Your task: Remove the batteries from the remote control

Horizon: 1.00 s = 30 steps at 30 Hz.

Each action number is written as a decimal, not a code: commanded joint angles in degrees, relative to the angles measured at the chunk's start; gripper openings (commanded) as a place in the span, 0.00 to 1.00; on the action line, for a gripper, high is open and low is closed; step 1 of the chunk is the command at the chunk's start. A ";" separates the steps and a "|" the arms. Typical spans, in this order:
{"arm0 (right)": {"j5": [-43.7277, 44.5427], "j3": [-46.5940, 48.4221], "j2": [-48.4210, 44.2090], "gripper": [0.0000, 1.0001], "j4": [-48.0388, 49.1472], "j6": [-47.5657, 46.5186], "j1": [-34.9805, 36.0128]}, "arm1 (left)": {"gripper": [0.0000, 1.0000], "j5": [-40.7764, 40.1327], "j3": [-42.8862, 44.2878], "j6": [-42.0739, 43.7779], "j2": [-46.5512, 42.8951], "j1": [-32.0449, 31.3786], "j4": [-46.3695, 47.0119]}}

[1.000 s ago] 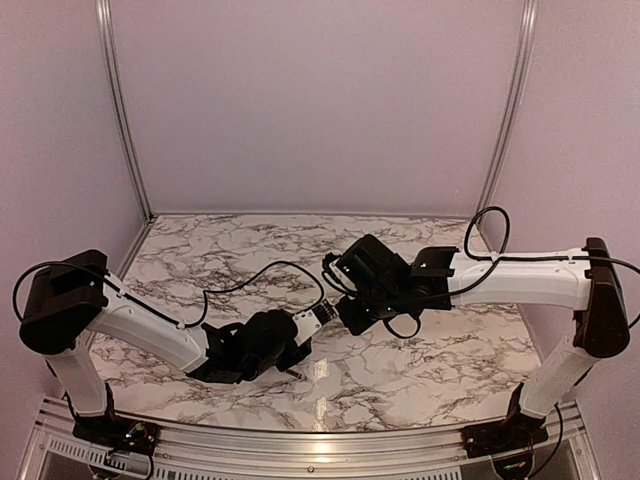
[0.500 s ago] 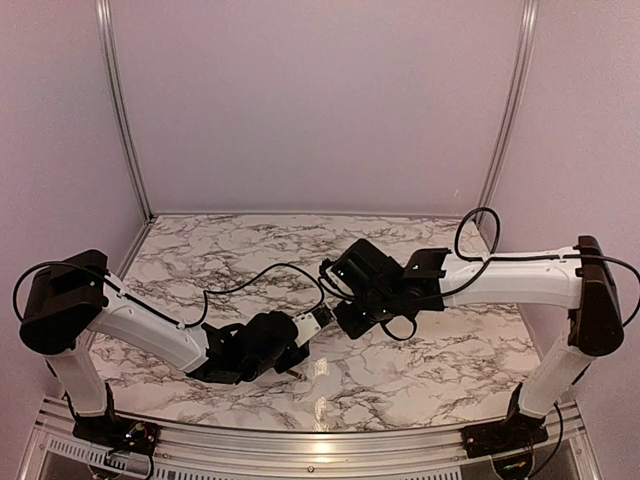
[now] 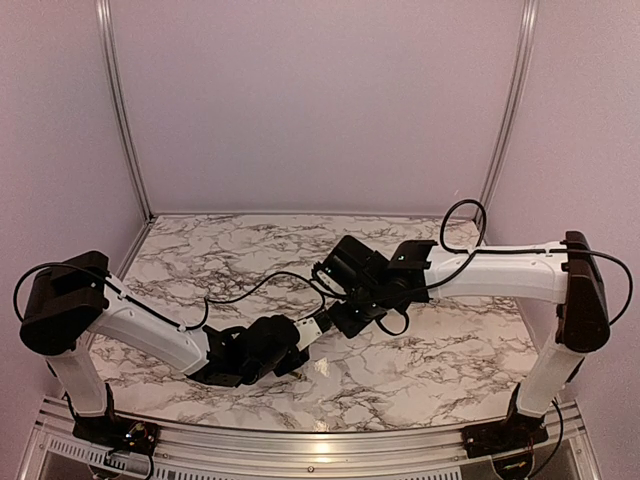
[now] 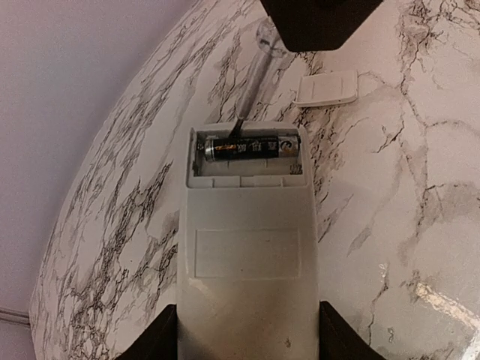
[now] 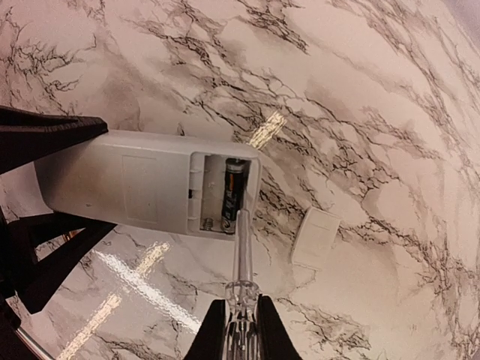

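Your left gripper (image 4: 247,331) clamps the remote control (image 4: 247,247) back-up near the middle of the table (image 3: 200,250), your right gripper (image 5: 238,330) pinches a clear rod (image 5: 241,247) whose tip sits at the dark battery (image 4: 251,147) in the open compartment (image 4: 195,161); lever too hard and you skid off or fling it away.

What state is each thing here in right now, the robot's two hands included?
Remote control: back side up, gripped at one end, battery bay open.
Battery: one dark cell lying in the bay; the slot beside it looks empty.
Cover: off, lying on the table beside the remote control.
Tool: held, tip at the battery.
Left hand: closed on the remote control.
Right hand: closed on the tool.
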 commanded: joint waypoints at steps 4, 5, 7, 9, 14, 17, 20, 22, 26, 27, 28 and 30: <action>-1.49 4.53 2.22 0.00 -4.54 -1.79 0.43 | 0.00 -0.90 2.37 0.64 0.39 -0.99 2.02; -1.49 4.86 2.35 0.00 -4.83 -1.92 0.48 | 0.00 -0.91 2.31 0.58 0.32 -1.01 2.10; -1.20 5.40 2.65 0.00 -5.61 -2.08 0.44 | 0.00 -0.91 2.33 0.66 0.17 -1.10 2.11; -0.92 5.95 2.82 0.00 -6.25 -2.30 0.44 | 0.00 -0.91 2.15 0.75 0.13 -1.10 2.27; -1.22 6.96 2.64 0.00 -7.77 -2.96 0.44 | 0.00 -0.91 1.62 1.05 -0.10 -1.32 3.15; -2.00 8.01 3.06 0.00 -9.29 -3.28 0.44 | 0.00 -0.91 1.50 1.20 -0.22 -1.61 3.34; -2.47 9.25 3.79 0.00 -11.54 -3.61 0.44 | 0.00 -1.00 1.08 1.75 -0.31 -1.80 4.27; -3.24 9.65 3.72 0.00 -12.35 -4.00 0.19 | 0.00 -1.00 0.56 2.20 -0.37 -1.88 5.27; -6.47 8.68 2.07 0.00 -11.64 -4.88 -1.07 | 0.00 -0.94 -0.50 2.91 -0.89 -1.98 7.08; -6.60 8.41 1.71 0.00 -11.65 -5.17 -1.35 | 0.00 -0.85 -0.72 3.05 -1.02 -2.05 7.37; -6.76 8.20 1.51 0.00 -11.66 -5.32 -1.81 | 0.00 -0.83 -0.89 3.18 -1.18 -2.13 7.67; -7.20 7.76 1.36 0.00 -11.55 -5.62 -2.68 | 0.00 -0.83 -1.07 3.35 -1.47 -2.24 7.85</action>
